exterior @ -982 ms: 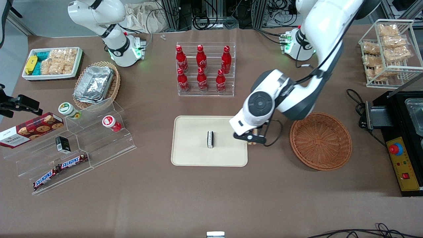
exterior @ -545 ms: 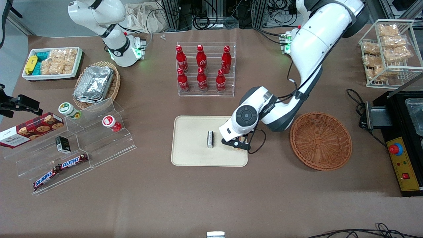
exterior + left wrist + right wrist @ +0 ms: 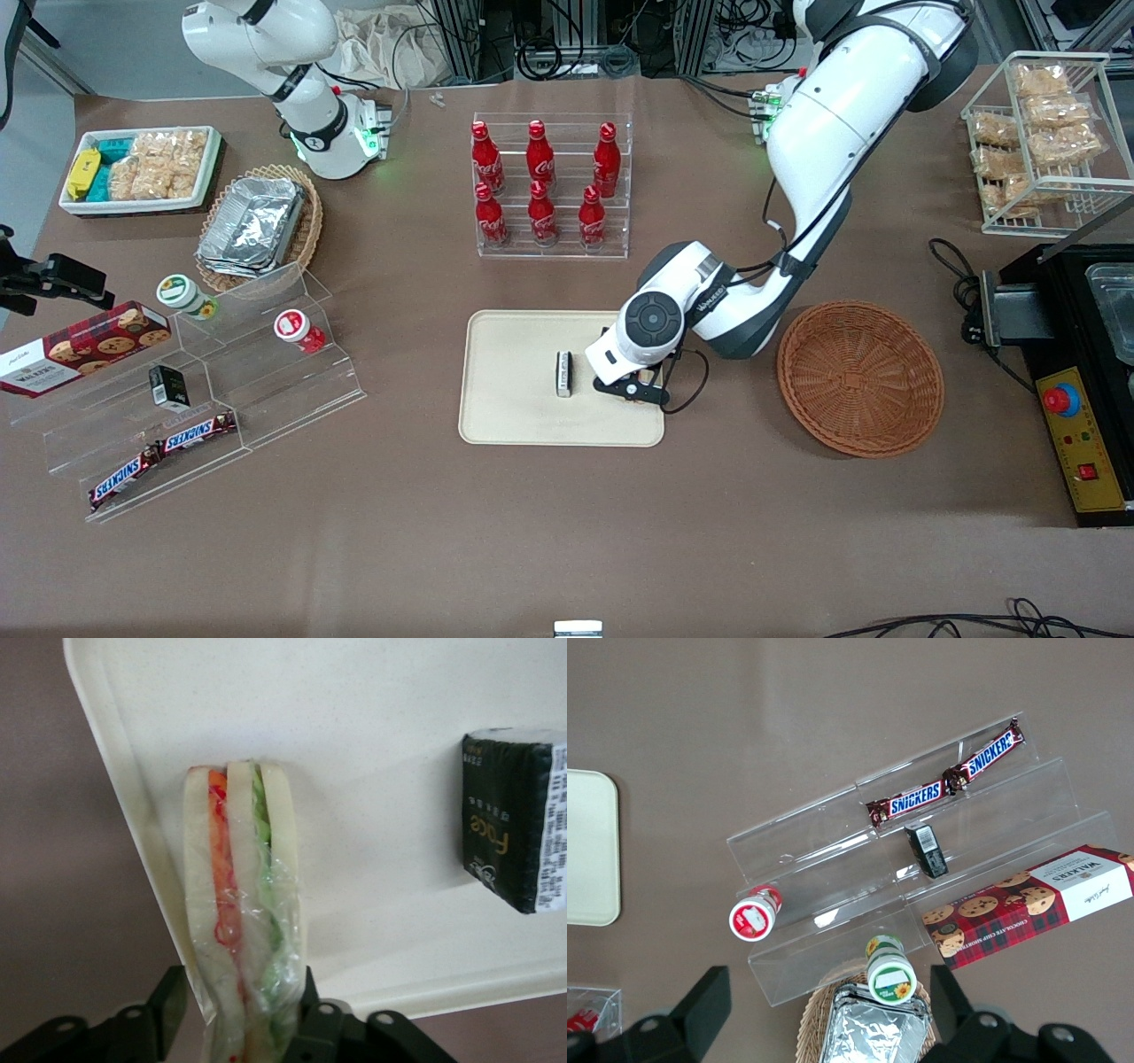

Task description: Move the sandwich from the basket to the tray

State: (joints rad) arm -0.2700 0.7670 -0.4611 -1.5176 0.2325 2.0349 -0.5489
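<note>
So the working arm is reaching down from its base and folded over at the wrist, with the gripper [image 3: 631,390] sitting low over the tray [image 3: 514,416], at the tray's end toward the basket [image 3: 859,378]. The jaws are letting go of the sandwich [image 3: 244,930], one on each bread face, only as far apart as the wedge is thick. The sandwich stands on edge, filling layers facing the wrist camera, plastic wrap crinkled round it, and its tip looks to be down on the tray surface just inside the rim. From the front you basically can't see the sandwich, the wrist housing covers nearly all of it. Its end between the jaws runs out of the wrist shot too. A small dark packet [image 3: 563,374] sits mid-tray, near it but apart. The basket lies on the bench beside the tray.
</note>
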